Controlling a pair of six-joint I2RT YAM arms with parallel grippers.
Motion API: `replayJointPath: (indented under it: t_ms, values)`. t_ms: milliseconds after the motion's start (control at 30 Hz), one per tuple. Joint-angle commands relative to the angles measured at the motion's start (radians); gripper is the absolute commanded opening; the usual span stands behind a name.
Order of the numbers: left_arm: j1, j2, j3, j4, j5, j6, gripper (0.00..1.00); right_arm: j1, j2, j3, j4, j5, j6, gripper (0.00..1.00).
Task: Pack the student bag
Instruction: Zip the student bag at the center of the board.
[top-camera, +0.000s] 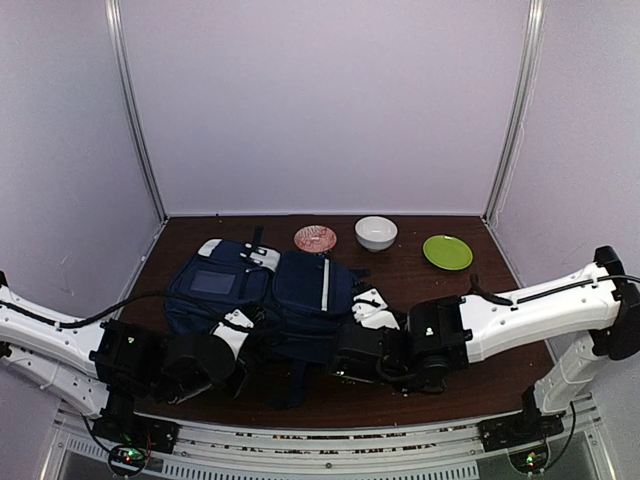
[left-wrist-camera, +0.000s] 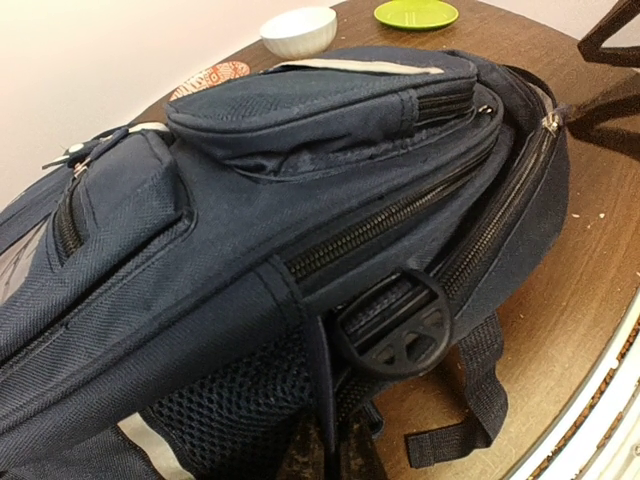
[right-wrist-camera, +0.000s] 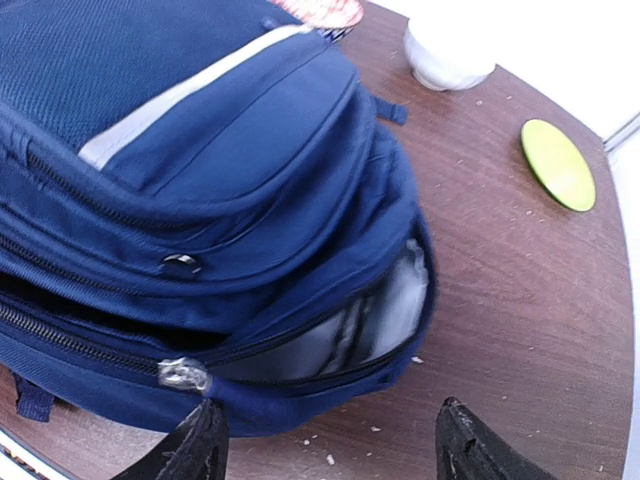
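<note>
The navy student bag (top-camera: 300, 290) lies on its side on the brown table, between both arms. My left gripper (top-camera: 238, 326) is at its near left side. In the left wrist view the left gripper (left-wrist-camera: 331, 450) is shut on a thin fold of the bag's fabric (left-wrist-camera: 200, 250), below a black plastic buckle (left-wrist-camera: 395, 335). My right gripper (top-camera: 368, 308) sits at the bag's right end. In the right wrist view the right gripper (right-wrist-camera: 335, 455) stands open just short of the bag (right-wrist-camera: 200, 150). There a partly unzipped compartment (right-wrist-camera: 380, 320) shows pale lining, and a zipper pull (right-wrist-camera: 180, 375) lies by the left finger.
Behind the bag stand a pink patterned plate (top-camera: 315, 238), a white bowl (top-camera: 376, 232) and a green plate (top-camera: 447, 251). Loose dark straps (left-wrist-camera: 480, 400) trail off the bag toward the table's near edge. White walls close in the back and both sides.
</note>
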Motion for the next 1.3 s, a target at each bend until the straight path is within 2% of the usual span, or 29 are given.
replayJointPath:
  t_ms: [0,133,200,333,500,700,767,1033,1267]
  values:
    - [0.005,-0.036,-0.003,0.052,-0.061,-0.023,0.00,-0.006,-0.075,0.029,-0.116,0.134,0.060,0.70]
    - [0.005,-0.033,-0.006,0.050,-0.063,-0.023,0.00,-0.013,-0.159,0.004,-0.153,0.165,0.085,0.69]
    - [0.005,-0.032,-0.005,0.050,-0.063,-0.023,0.00,-0.010,-0.210,-0.037,-0.052,0.121,0.006,0.68]
    - [0.005,-0.031,-0.002,0.051,-0.067,-0.019,0.00,-0.007,-0.296,-0.159,0.278,-0.099,-0.180,0.62]
    - [0.005,-0.031,-0.008,0.048,-0.069,-0.014,0.00,-0.055,-0.344,-0.279,0.545,-0.387,-0.257,0.47]
    - [0.005,-0.032,-0.033,0.048,-0.065,-0.028,0.00,-0.211,-0.433,-0.481,0.851,-0.687,-0.247,0.47]
    - [0.005,-0.037,-0.040,0.048,-0.065,-0.039,0.00,-0.240,-0.441,-0.512,0.897,-0.757,-0.240,0.47]
    - [0.005,-0.037,-0.043,0.051,-0.080,-0.035,0.00,-0.288,-0.438,-0.638,1.106,-0.896,-0.122,0.47]
    - [0.005,-0.032,-0.038,0.019,-0.084,-0.040,0.00,-0.292,-0.449,-0.679,1.083,-0.806,-0.121,0.50]
